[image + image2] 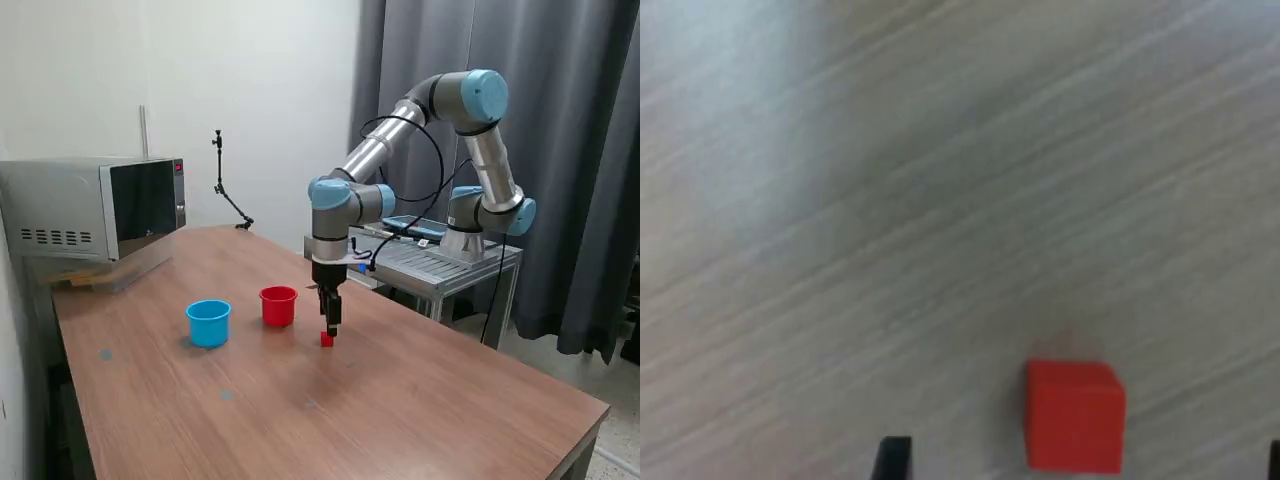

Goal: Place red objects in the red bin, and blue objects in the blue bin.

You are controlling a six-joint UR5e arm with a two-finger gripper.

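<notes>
Tool (331, 331) low over counter (420, 400), small solid red cube (326, 339) just below and between fingers; wrist view shows fingertips set wide either side of cube (1075, 415), not touching.

Judgement: centre over cube, descend square, close gently, then lift toward round red plastic cup (278, 305) beside tool.

Wood-grain counter, microwave (95, 208) far side, grey curtain (560, 120) behind arm.

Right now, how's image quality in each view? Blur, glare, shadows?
Wrist view: soft focus overall, wood grain smeared, the red cube blurry-edged, a pale washed-out patch on the table. Exterior view: sharp, evenly lit, only faint shadows under the blue cup, red cup and gripper.
</notes>
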